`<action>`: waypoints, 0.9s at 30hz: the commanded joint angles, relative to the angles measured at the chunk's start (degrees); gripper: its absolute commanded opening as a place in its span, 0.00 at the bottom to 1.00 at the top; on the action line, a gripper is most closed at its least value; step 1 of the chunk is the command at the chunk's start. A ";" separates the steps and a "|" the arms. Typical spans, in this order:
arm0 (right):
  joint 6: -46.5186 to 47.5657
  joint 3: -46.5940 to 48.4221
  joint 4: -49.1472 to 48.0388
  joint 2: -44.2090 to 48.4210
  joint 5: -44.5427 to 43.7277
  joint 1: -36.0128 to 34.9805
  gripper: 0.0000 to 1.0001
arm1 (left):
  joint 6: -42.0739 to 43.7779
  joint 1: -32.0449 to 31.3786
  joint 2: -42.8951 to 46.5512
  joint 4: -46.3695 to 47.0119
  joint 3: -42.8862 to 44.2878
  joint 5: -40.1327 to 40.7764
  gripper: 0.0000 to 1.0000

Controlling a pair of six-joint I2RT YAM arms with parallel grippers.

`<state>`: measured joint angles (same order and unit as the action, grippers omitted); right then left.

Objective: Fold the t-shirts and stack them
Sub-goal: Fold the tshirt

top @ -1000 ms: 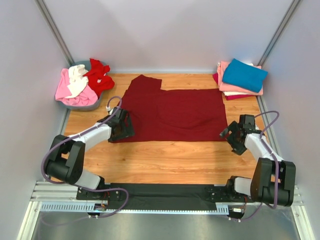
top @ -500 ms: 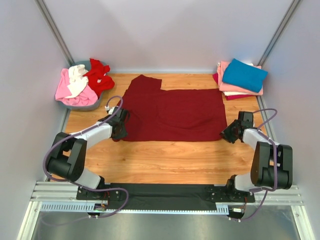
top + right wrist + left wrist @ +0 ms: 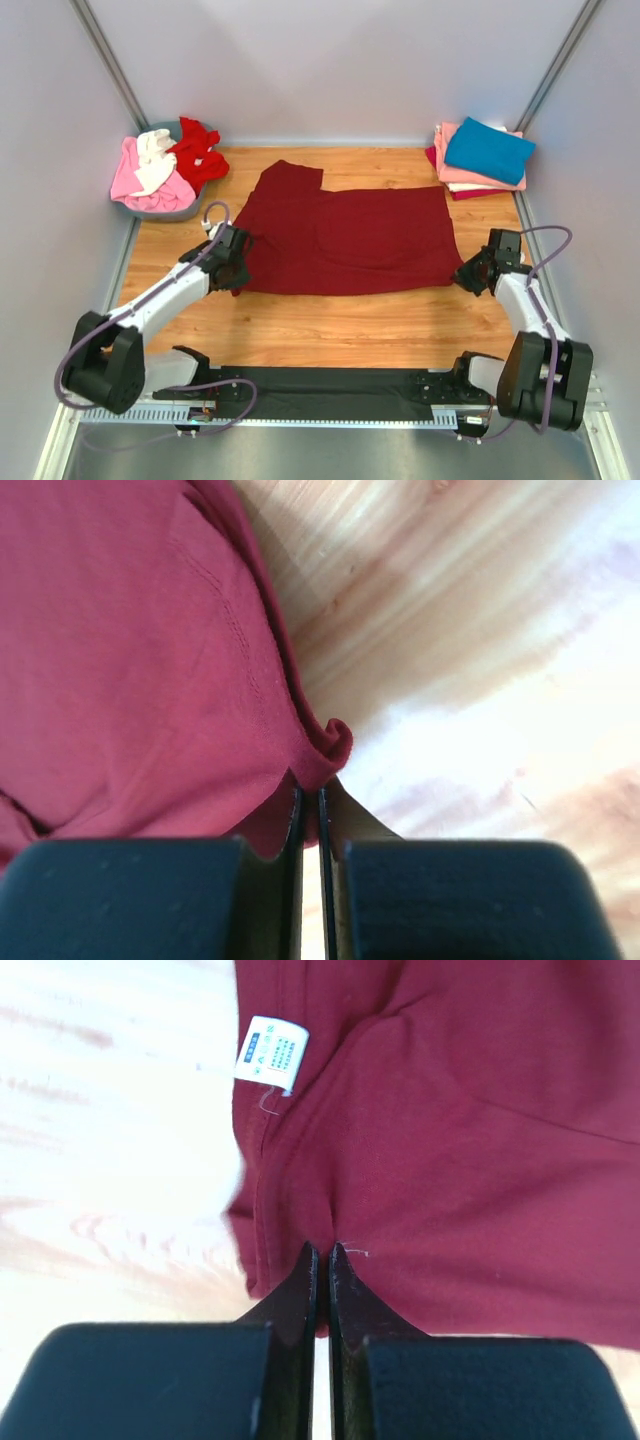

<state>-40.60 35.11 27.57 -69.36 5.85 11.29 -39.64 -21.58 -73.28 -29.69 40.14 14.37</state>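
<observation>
On the table [image 3: 330, 325], left gripper [image 3: 320, 1252] and right gripper [image 3: 309, 792] each clench a corner of the shirt [image 3: 350, 235]. Such thin bites may slip when lifted.

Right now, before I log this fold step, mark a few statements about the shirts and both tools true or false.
1. The left tool is shut on the maroon shirt's edge. True.
2. The right tool hangs open above bare wood. False: it is shut on that shirt's corner.
3. A teal-blue shirt tops the folded stack. True.
4. The bin is empty. False: it holds a pink shirt, a white shirt and a red shirt.
</observation>
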 commanded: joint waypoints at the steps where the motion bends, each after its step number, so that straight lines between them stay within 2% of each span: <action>1: 1.66 -0.57 6.17 5.71 -1.98 1.10 0.01 | -2.81 -1.26 7.51 -6.68 -1.29 -0.57 0.00; 7: 1.49 -2.33 11.53 12.83 -1.45 1.98 0.01 | -5.62 -2.32 16.40 -12.40 -3.66 -2.59 0.00; 10: 1.31 -3.21 14.17 16.09 -1.98 2.59 0.05 | -6.50 -2.59 21.84 -16.87 -4.72 -4.43 0.00; 11: 1.05 -3.47 14.87 16.80 -1.89 2.77 0.12 | -7.46 -4.59 22.99 -17.24 -4.89 -4.96 0.01; 12: 0.70 -3.65 15.23 18.02 -1.37 2.86 0.18 | -7.82 -5.39 23.87 -17.59 -4.90 -6.01 0.11; 13: -0.17 -4.00 15.84 18.56 -0.49 2.86 0.49 | -9.48 -6.44 25.19 -18.11 -4.72 -6.89 0.19; 14: -0.62 -4.17 16.11 19.26 -0.05 2.77 0.75 | -9.67 -7.32 25.63 -18.29 -4.46 -8.29 0.30; 15: -1.14 -4.44 16.02 19.79 0.13 2.77 0.93 | -9.50 -8.55 25.73 -18.56 -3.59 -8.22 0.52; 16: -1.24 -4.35 15.67 20.75 0.04 2.77 1.00 | -7.84 -8.91 25.12 -19.60 -0.71 -7.52 0.65; 17: -1.15 -3.48 14.54 21.02 -0.48 2.77 1.00 | -6.61 -9.18 24.33 -20.14 1.24 -4.12 0.74; 18: -1.24 -2.86 14.18 20.76 -1.44 2.77 1.00 | -4.94 -9.26 23.28 -20.49 3.17 -1.83 0.89; 20: -0.45 0.20 13.04 19.80 -2.59 2.77 1.00 | 0.23 -9.27 18.01 -19.09 9.76 3.96 0.98; 24: 2.18 4.78 10.22 15.33 -0.14 1.90 1.00 | 10.70 -8.74 4.05 -11.11 22.33 11.72 0.99; 25: 2.71 5.75 10.31 14.44 0.82 1.37 1.00 | 13.33 -7.35 -2.33 -6.30 26.96 12.17 0.99; 27: 5.25 7.33 8.74 12.07 4.33 1.02 1.00 | 18.34 -4.19 -8.87 -1.70 31.47 7.80 0.98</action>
<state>-39.31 38.52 40.69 -54.98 6.07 13.08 -32.34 -29.04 -74.39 -41.60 66.46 20.47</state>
